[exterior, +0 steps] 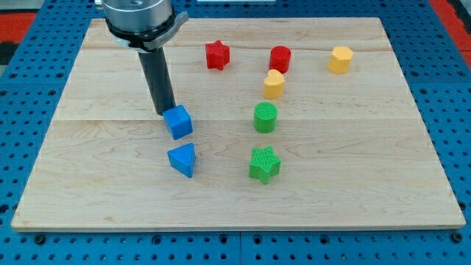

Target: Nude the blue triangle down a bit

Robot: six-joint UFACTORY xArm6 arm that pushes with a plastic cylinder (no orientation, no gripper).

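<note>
The blue triangle (182, 159) lies left of the board's centre, at about five o'clock from my tip (167, 113), a bare rod grasping nothing, with the blue cube (178, 121) between them, its apex pointing toward one o'clock.

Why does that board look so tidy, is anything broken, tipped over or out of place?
Nothing stands out. All eight blocks sit whole and flat on the wooden board, none over its edge. My tip rests beside the blue cube, at its upper left, with the blue triangle just below the cube.
</note>
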